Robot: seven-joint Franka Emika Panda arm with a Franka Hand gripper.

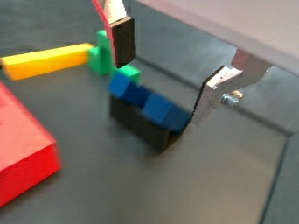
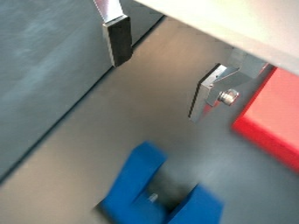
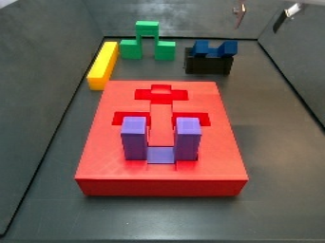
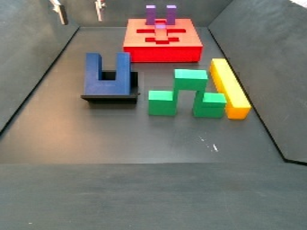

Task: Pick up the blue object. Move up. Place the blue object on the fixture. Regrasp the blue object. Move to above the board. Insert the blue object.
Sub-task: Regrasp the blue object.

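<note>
Jaws apart, gripper (image 1: 176,66) above blue object (image 4: 107,75), prongs seemingly toward board (image 4: 164,40)

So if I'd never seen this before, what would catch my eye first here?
Probably the big red board, with a purple U-shaped block standing in one of its recesses. Next, the dark blue object resting on the black fixture, beside the green block and the yellow bar. The gripper hangs above with its fingers open, holding nothing.
</note>
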